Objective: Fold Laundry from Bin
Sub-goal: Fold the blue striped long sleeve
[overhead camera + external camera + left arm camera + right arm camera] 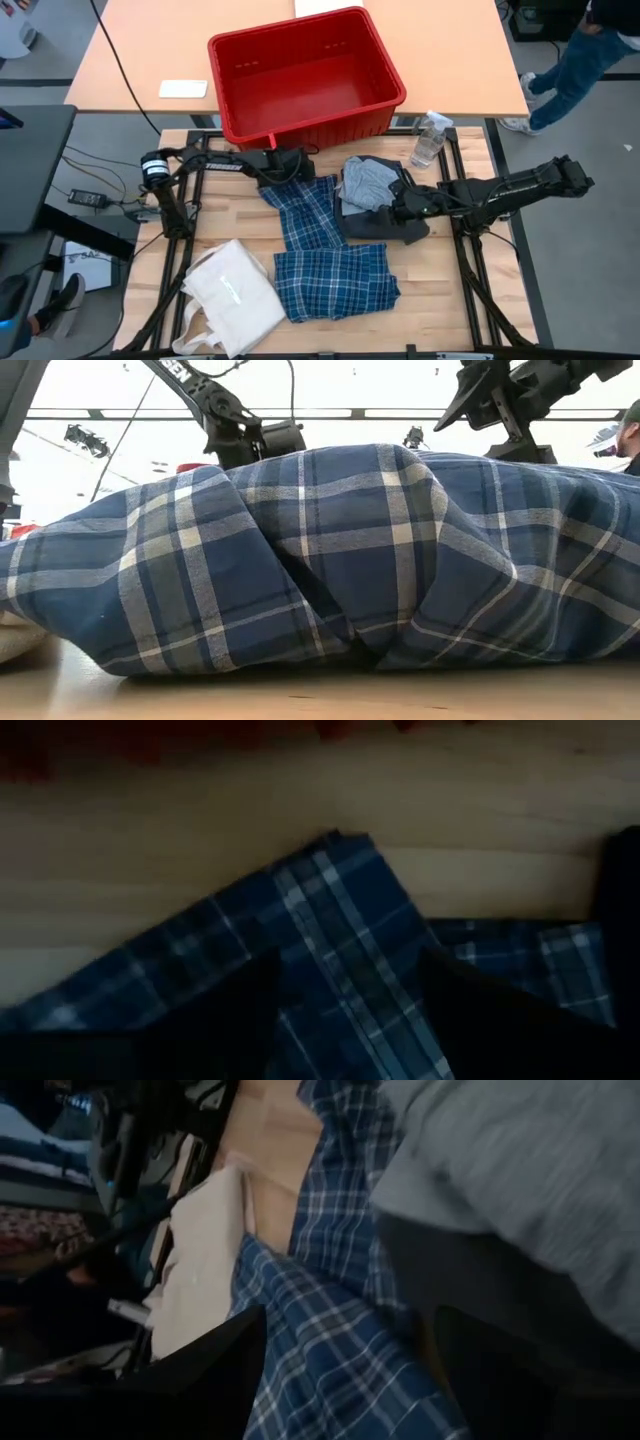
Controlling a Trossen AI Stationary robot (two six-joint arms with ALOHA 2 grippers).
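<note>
Just in front of the empty red bin (305, 75), the blue-and-white plaid shirt (325, 255) lies spread on the bench (470, 290). Left gripper (290, 172) sits over the shirt's end nearest the bin, jaws spread with plaid between them. Right gripper (392, 208), jaws spread, hovers over the grey garments (368, 185) beside the shirt.

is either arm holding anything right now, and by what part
Nothing is visibly held. The left gripper sits at the plaid shirt's top edge, the right gripper over the grey pile, jaws open.
</note>
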